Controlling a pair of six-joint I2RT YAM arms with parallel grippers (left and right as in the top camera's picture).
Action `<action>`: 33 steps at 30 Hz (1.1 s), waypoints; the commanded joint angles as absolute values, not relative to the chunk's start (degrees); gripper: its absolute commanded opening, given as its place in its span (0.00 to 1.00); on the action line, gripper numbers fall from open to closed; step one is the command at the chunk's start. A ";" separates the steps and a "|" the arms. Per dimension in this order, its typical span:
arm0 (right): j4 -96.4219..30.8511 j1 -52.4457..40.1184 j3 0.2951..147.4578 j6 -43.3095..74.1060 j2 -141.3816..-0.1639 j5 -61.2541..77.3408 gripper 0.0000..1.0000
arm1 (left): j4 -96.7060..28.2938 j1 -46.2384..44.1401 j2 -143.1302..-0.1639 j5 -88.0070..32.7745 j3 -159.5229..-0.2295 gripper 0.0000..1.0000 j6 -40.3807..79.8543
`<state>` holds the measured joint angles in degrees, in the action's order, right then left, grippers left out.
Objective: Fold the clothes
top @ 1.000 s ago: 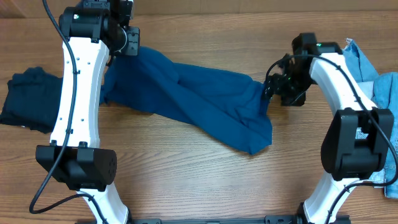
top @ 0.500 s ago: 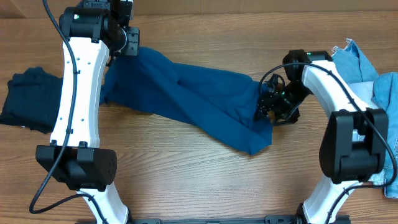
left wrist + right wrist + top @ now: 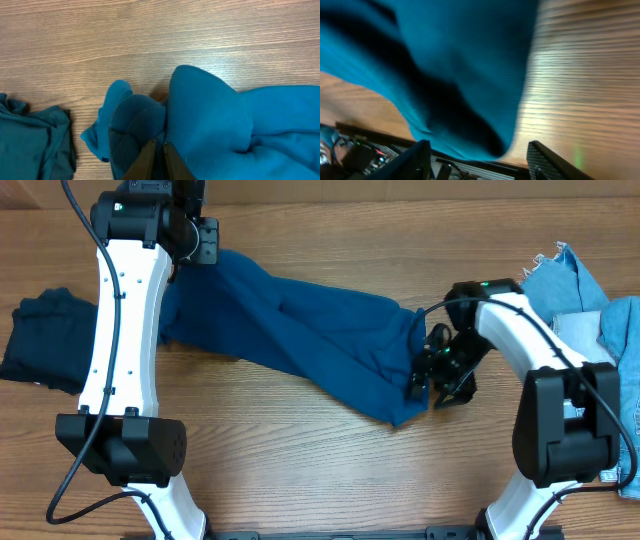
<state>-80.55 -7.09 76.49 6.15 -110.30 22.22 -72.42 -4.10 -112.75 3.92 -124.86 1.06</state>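
A blue garment (image 3: 310,330) lies spread in a long band across the middle of the table. My left gripper (image 3: 205,242) is at its far left end and is shut on a bunched fold of the blue garment (image 3: 205,115), with its fingers (image 3: 159,146) pressed together. My right gripper (image 3: 428,380) is at the garment's near right corner. In the right wrist view its fingers (image 3: 479,156) are wide apart, with the blue garment's edge (image 3: 455,75) hanging between them, not pinched.
A dark folded garment (image 3: 45,340) lies at the left edge and also shows in the left wrist view (image 3: 30,135). A pile of light blue denim (image 3: 570,280) sits at the right edge.
My right gripper has moved toward the front, down along the garment's right end to its near corner. The corner has shifted a little left. The left gripper still holds the far left end.
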 commanded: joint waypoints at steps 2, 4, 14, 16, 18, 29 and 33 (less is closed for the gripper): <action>-79.00 -9.04 75.83 6.85 -109.03 23.90 0.52 | -71.94 -3.77 -111.94 4.21 -125.54 0.09 1.74; -77.73 -9.04 75.09 7.35 -109.03 23.88 0.45 | -71.99 -3.77 -111.94 3.66 -125.54 0.09 1.74; -73.87 -8.86 80.29 5.80 -103.59 21.26 0.04 | -71.99 -3.77 -111.94 3.11 -125.54 0.09 1.72; -74.35 -8.54 84.01 6.39 -101.65 16.19 0.04 | -72.01 -3.77 -111.94 3.14 -125.54 0.09 1.74; -75.13 -7.07 88.55 9.41 -99.94 8.47 0.04 | -71.99 -3.77 -111.92 3.18 -125.54 0.08 1.74; -71.66 3.88 115.81 -1.43 -96.97 9.34 0.04 | -71.26 -3.77 -103.66 2.94 -133.49 0.04 1.74; -72.42 3.88 119.44 1.06 -96.64 7.07 0.04 | -72.01 -3.77 -100.33 3.27 -133.56 0.04 1.56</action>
<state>-71.96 3.84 117.01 0.91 -98.96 8.82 -71.64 -4.10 -103.31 3.03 -131.98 1.34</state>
